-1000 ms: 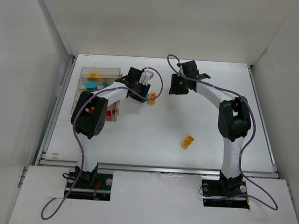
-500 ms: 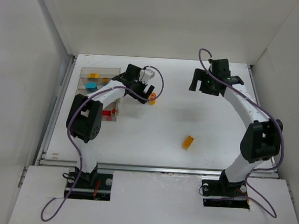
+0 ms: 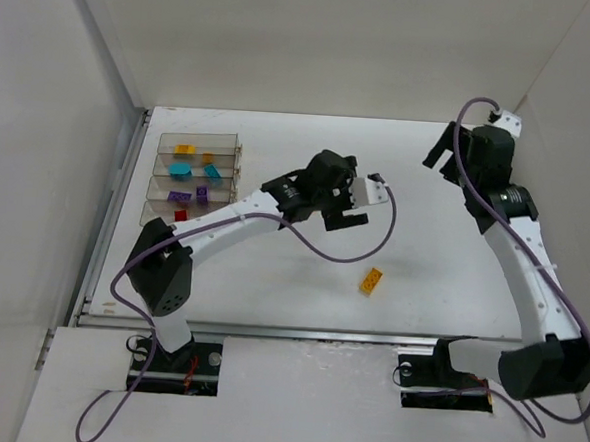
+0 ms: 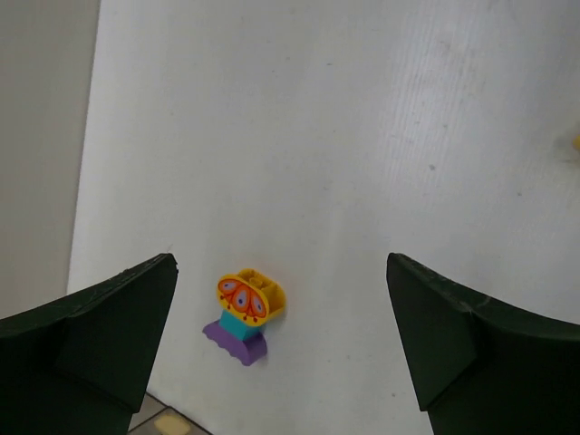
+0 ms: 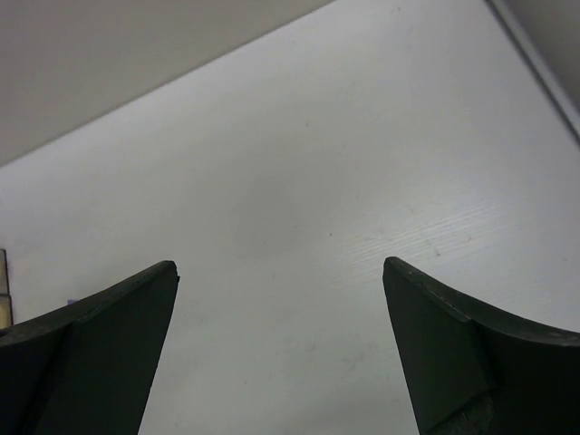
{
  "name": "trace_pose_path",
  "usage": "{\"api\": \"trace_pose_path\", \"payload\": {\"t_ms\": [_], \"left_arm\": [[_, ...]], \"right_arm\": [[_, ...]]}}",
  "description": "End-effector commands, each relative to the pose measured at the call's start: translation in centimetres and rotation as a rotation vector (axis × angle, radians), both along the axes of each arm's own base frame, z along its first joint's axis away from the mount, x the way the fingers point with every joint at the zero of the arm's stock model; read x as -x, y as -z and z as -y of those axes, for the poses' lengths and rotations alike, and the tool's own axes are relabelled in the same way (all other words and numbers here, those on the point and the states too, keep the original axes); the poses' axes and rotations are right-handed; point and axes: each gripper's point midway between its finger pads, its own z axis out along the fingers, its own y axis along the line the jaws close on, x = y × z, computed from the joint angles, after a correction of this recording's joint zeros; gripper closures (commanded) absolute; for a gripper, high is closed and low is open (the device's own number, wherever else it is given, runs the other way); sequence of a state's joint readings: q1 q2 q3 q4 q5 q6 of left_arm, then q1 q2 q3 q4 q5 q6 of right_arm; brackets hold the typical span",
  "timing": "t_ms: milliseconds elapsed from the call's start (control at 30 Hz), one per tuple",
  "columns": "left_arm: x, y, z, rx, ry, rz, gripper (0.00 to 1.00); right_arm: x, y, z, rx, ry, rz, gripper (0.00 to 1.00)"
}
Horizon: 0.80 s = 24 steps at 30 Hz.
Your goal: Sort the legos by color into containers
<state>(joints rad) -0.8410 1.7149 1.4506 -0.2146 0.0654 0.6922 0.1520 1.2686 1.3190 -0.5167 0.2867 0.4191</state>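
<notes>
The containers stand at the table's far left, four clear bins side by side. They hold sorted legos: orange, cyan, purple and red. A yellow lego lies loose on the table. A small stack of a yellow, a teal and a purple lego stands on the table below my left gripper, nearer its left finger and untouched; the arm hides it from above. My left gripper is open and empty. My right gripper hangs open over bare table at the far right.
White walls enclose the table at the back and on both sides. A metal rail runs along the near edge. The left arm's purple cable loops above the table's middle.
The left arm swung from beside the containers out to the table's middle and its jaws opened. The right arm swept right toward the far right corner, jaws opened wide.
</notes>
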Motion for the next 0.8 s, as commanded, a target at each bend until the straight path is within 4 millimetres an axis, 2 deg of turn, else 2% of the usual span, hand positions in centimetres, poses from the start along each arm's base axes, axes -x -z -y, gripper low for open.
{"api": "trace_pose_path", "payload": {"t_ms": [0,33,67,100,133,167,200,233,300,333,367,400,433,467,500,533,600,633,667,700,733,767], "left_arm": [[-1.7,-6.5,0.1,0.091,0.046,0.162,0.00],[-1.0,-7.1,0.9,0.161,0.060,0.072,0.00],[-1.0,-8.0,0.7,0.229,0.070,-0.019,0.00],[0.1,-8.8,1.6,0.304,0.108,-0.116,0.00],[2.3,-9.7,3.1,0.391,0.211,-0.235,0.00],[3.5,-9.8,3.9,0.447,0.228,-0.331,0.00],[4.2,-9.7,4.6,0.468,0.292,-0.353,0.00],[5.5,-8.5,5.1,0.463,0.337,-0.393,0.00],[7.1,-8.7,5.9,0.447,0.384,-0.324,0.00],[7.8,-8.5,6.0,0.416,0.409,-0.279,0.00],[7.2,-7.8,5.7,0.366,0.354,-0.204,0.00],[8.5,-9.0,5.8,0.352,0.363,-0.134,0.00],[7.9,-10.3,5.9,0.371,0.334,-0.061,0.00],[5.8,-10.3,4.7,0.384,0.183,-0.024,0.00],[5.0,-11.5,4.5,0.454,0.063,-0.030,0.00],[2.7,-12.5,2.6,0.526,-0.182,-0.043,0.00],[1.4,-10.7,2.4,0.525,-0.270,-0.076,0.00],[0.9,-9.2,3.0,0.476,-0.231,-0.098,0.02],[1.7,-7.5,3.4,0.409,-0.180,-0.139,0.11],[2.0,-6.7,3.9,0.383,-0.142,-0.160,0.28],[2.2,-4.9,4.5,0.357,-0.179,-0.188,0.33],[3.5,-4.0,5.6,0.340,-0.203,-0.198,0.36]], "right_arm": [[1.3,-3.5,2.4,0.025,0.122,0.148,0.00],[1.8,-3.6,3.2,0.039,0.159,0.155,0.00],[2.3,-3.2,3.8,0.052,0.190,0.158,0.00],[3.2,-3.8,4.5,0.032,0.239,0.187,0.00],[3.8,-3.9,5.6,0.054,0.298,0.194,0.00],[4.4,-3.6,6.0,0.072,0.311,0.190,0.00],[4.8,-4.0,6.5,0.085,0.334,0.206,0.00],[5.5,-5.0,7.1,0.082,0.364,0.247,0.00],[6.2,-5.1,7.7,0.106,0.385,0.264,0.00],[7.0,-6.4,7.9,0.119,0.379,0.302,0.00],[7.2,-6.1,7.8,0.133,0.364,0.296,0.00],[7.4,-6.0,7.9,0.143,0.361,0.302,0.00],[8.0,-6.6,8.1,0.161,0.356,0.321,0.00],[8.0,-7.0,8.0,0.169,0.340,0.343,0.00],[7.9,-7.2,7.5,0.180,0.304,0.353,0.00],[7.4,-7.2,7.0,0.205,0.258,0.360,0.00],[7.2,-7.4,6.6,0.213,0.223,0.366,0.00],[7.2,-7.6,6.6,0.211,0.224,0.374,0.00],[7.1,-8.0,6.3,0.204,0.208,0.385,0.00],[7.0,-7.8,6.0,0.203,0.191,0.378,0.00],[6.8,-7.8,5.4,0.195,0.154,0.381,0.00],[6.8,-7.5,5.1,0.177,0.145,0.376,0.00]]}}
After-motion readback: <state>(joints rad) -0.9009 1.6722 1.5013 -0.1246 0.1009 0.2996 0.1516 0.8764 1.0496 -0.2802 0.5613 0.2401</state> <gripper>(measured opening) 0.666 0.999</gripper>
